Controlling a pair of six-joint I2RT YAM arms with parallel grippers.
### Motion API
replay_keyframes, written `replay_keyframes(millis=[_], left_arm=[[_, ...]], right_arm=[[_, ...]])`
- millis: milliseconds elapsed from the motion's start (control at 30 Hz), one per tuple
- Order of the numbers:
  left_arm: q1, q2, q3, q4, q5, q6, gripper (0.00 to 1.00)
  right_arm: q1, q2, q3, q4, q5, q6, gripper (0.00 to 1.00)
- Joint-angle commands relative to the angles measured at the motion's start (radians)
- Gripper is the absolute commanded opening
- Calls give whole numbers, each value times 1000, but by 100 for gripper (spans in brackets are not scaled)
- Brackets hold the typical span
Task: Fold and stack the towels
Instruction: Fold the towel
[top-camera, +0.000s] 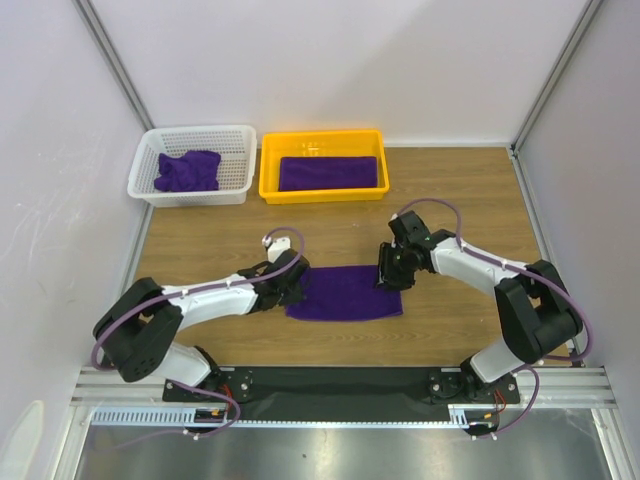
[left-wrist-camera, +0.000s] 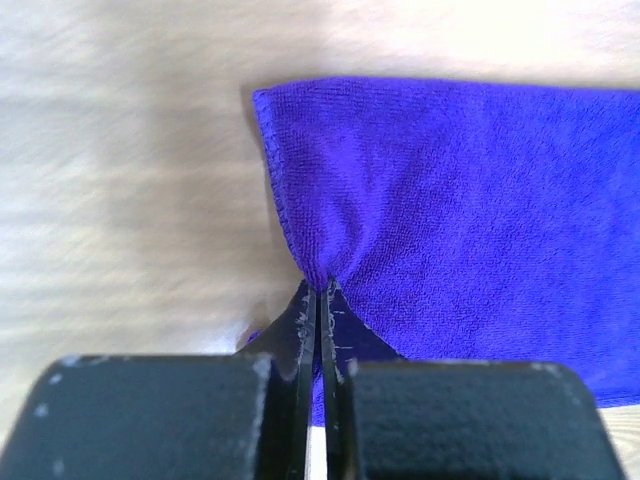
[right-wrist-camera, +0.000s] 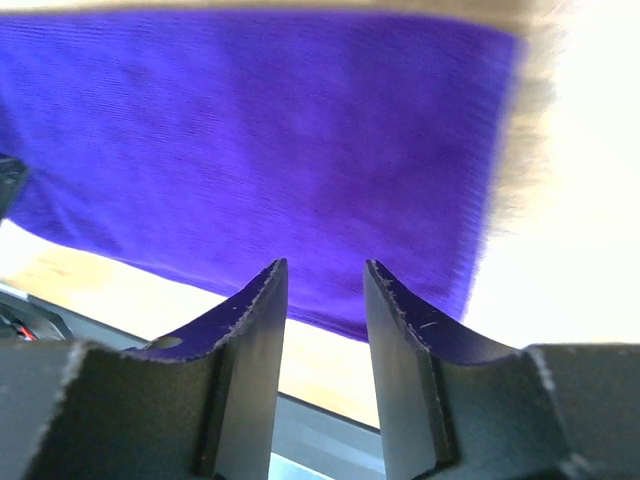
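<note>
A purple towel lies flat on the wooden table between the two arms. My left gripper is at its left edge, and in the left wrist view the gripper is shut on a pinch of that towel. My right gripper is at the towel's right edge. In the right wrist view it is open and empty, with the towel just beyond its fingertips. A folded towel lies in the yellow tray. A crumpled towel lies in the white basket.
The tray and the basket stand side by side at the table's far edge. Walls and frame posts close in the left, right and back. The metal rail with the arm bases runs along the near edge.
</note>
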Motion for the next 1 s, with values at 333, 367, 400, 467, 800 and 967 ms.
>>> replay_keyframes(millis=[333,367,400,467,800,967], left_arm=[[-8,-165,86,-368,-184,40,0],[-8,-165,86,-376,-184,40,0],[-8,-165,101,-382,-190,40,0],[-10,-168,118,-400,-195,40,0],[-68,-185,258,-434,-190,11,0],[-122,-110,321,-460,-200,-8,0]], right_arm=[[127,96,10,165,-3,60,36],[130,96,5,168,0,63,36],[131,93,2,170,6,63,35],[134,87,-10,177,18,68,34],[136,80,-88,282,35,126,28],[139,88,-99,328,40,153,27]])
